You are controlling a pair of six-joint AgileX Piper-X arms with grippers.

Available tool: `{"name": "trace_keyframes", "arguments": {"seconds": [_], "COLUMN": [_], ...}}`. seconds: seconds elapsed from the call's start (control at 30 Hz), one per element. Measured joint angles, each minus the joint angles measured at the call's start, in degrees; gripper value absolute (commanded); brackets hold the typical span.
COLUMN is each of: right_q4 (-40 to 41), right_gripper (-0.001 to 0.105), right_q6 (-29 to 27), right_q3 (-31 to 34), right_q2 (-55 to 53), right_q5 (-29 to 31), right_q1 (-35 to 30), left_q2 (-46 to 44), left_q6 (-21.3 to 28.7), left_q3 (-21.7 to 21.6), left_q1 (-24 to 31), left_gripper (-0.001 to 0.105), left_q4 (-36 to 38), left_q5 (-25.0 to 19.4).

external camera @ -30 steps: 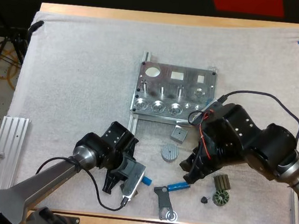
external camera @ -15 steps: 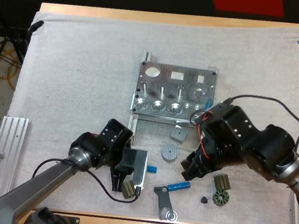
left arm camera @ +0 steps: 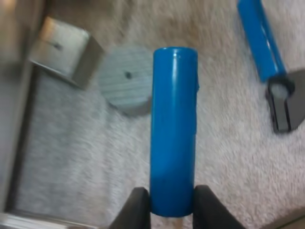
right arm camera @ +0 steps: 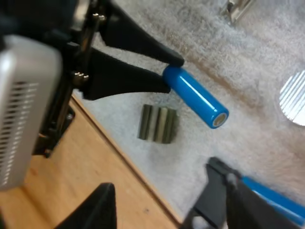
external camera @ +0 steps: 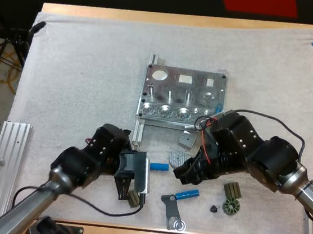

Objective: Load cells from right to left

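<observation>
- Between the two arms, over the white mat [external camera: 82,74], the blue cell [external camera: 160,166] is held level, near the front of the worktop [external camera: 156,19].
- One end sits tight in the left gripper [external camera: 149,166]. The other end sticks out bare toward the right gripper [external camera: 181,176].
- The right gripper is wide with nothing in it, just beside that bare end.
- This looks like a pass from one gripper to the other. The right gripper should slide its fingers around the bare half and squeeze there.
- The left gripper should let go only once the right one has a firm hold, or the cell may drop.
- The round grey disc [external camera: 179,158] is well below, so the right gripper can come in and not bump it.
- The metal fixture [external camera: 184,97] sits farther back. The cell should go to its right side first, and I think it goes in standing up.
</observation>
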Motion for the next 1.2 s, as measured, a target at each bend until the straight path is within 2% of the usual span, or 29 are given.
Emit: {"name": "trace_keyframes", "arguments": {"seconds": [0.17,0.43,0.6,0.8,1.2], "right_q4": [-3.27,-12.30,-16.48,-18.29,-19.49], "right_gripper": [0.051,0.051,0.051,0.051,0.051], "right_q6": [3.94,11.73,15.18,16.50,19.16], "right_q3": [1.76,5.54,7.60,7.69,7.69], "right_q2": [0.00,0.00,0.00,0.00,1.71], "right_q5": [-5.11,-11.48,-12.13,-12.65,-13.60], "right_q1": [-1.25,-2.77,-2.77,-2.77,-2.77], "left_q2": [-6.38,-13.84,-15.45,-15.44,-15.44], "left_q6": [-1.09,-1.22,-1.22,-1.33,-1.29], "left_q3": [0.00,0.00,0.00,0.00,0.00], "left_q1": [0.00,0.00,0.00,0.00,0.00], "left_gripper": [0.002,0.002,0.002,0.002,0.002], "left_q4": [0.85,1.76,1.76,1.76,-0.41], "left_q5": [0.09,3.63,5.26,7.66,7.91]}}
